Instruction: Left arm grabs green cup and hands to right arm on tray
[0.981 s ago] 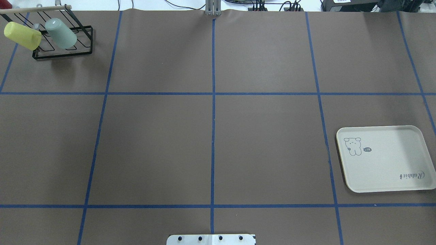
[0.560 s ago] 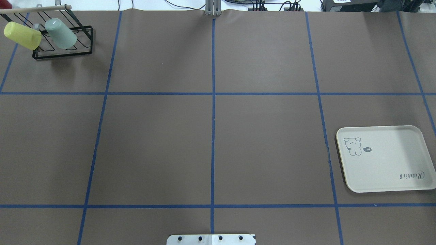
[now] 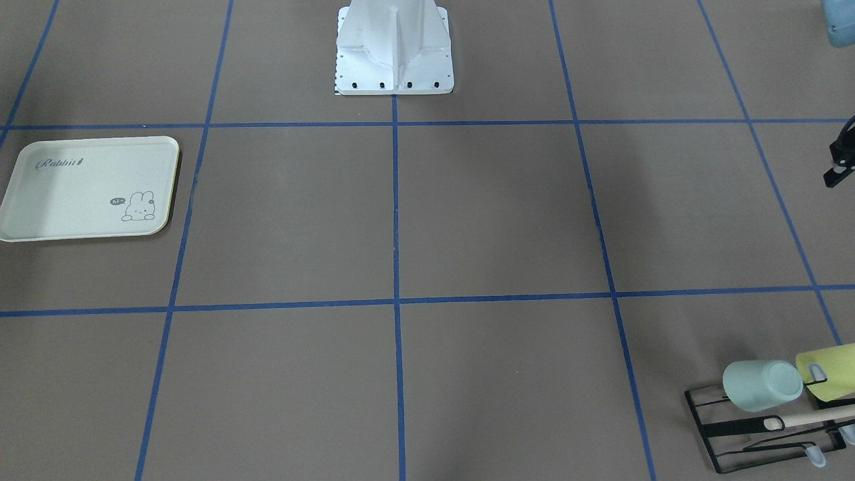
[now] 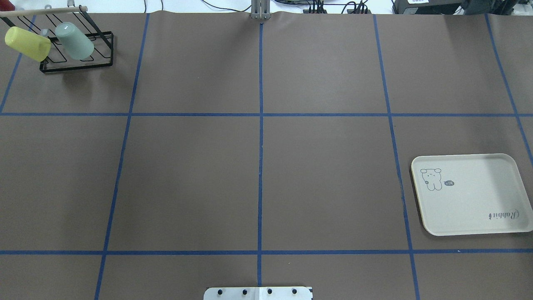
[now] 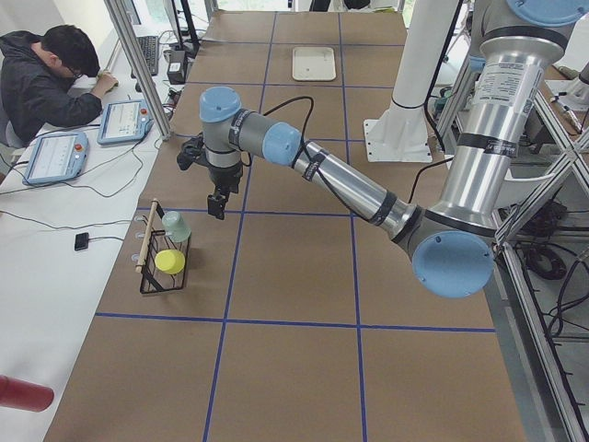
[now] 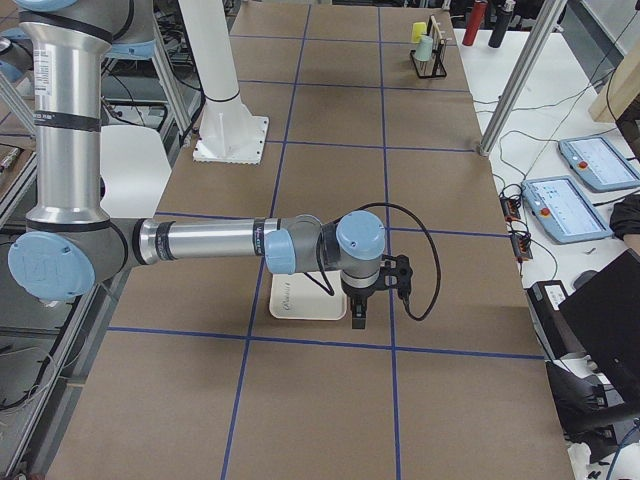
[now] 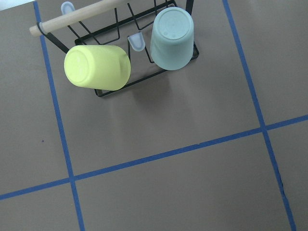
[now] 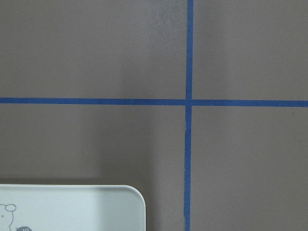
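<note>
The pale mint green cup [image 4: 75,40] hangs mouth-down and tilted on a black wire rack [image 4: 77,66] at the table's far left corner. It also shows in the left wrist view [image 7: 172,38] and the front view [image 3: 761,385]. My left gripper [image 5: 216,206] hangs above the table near the rack, short of the cup; I cannot tell if it is open. The cream Rabbit tray [image 4: 470,193] lies empty at the right. My right gripper [image 6: 358,318] hangs just beyond the tray's edge [image 8: 72,207]; its state cannot be told.
A yellow-green cup [image 4: 27,43] hangs on the same rack, left of the green one, under a wooden handle bar [image 7: 82,17]. Blue tape lines divide the brown table. The robot's white base [image 3: 394,53] stands at the near middle. An operator [image 5: 46,74] sits beyond the far side.
</note>
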`<action>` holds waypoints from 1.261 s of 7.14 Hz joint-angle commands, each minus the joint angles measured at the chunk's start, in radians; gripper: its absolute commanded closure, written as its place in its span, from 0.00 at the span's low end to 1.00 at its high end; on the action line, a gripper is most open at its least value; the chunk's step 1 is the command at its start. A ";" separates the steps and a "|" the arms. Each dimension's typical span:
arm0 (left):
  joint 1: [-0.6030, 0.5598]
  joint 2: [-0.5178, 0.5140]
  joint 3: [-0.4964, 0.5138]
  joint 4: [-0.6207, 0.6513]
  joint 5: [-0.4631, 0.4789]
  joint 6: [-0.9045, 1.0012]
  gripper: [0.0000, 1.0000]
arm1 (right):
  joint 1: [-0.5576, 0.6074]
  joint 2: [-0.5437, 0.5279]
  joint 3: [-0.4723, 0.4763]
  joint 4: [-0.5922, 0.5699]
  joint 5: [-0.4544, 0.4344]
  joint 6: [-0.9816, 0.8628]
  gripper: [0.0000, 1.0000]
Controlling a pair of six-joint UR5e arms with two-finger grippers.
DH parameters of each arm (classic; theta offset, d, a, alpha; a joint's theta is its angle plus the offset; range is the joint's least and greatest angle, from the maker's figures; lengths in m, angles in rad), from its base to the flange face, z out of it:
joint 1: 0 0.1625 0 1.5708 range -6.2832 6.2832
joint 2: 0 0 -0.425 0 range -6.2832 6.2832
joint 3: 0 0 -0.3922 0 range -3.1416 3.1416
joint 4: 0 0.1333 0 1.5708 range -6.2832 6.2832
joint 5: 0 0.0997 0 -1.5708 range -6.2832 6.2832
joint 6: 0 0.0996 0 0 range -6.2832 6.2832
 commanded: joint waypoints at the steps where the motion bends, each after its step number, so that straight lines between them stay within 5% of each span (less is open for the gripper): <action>1: 0.024 0.005 0.038 -0.156 0.005 -0.051 0.00 | 0.000 -0.001 -0.004 0.000 0.000 -0.001 0.01; 2: 0.049 0.003 0.039 -0.175 0.009 -0.188 0.00 | 0.000 0.000 -0.005 0.000 0.000 -0.001 0.01; 5: 0.188 0.012 0.039 -0.385 0.228 -0.644 0.00 | -0.002 -0.001 -0.008 -0.002 0.000 -0.001 0.01; 7: 0.274 0.025 0.046 -0.451 0.404 -0.781 0.00 | -0.002 -0.001 -0.010 -0.002 0.000 -0.001 0.01; 9: 0.316 0.023 0.148 -0.645 0.533 -0.889 0.00 | -0.002 -0.001 -0.011 -0.002 0.001 -0.001 0.01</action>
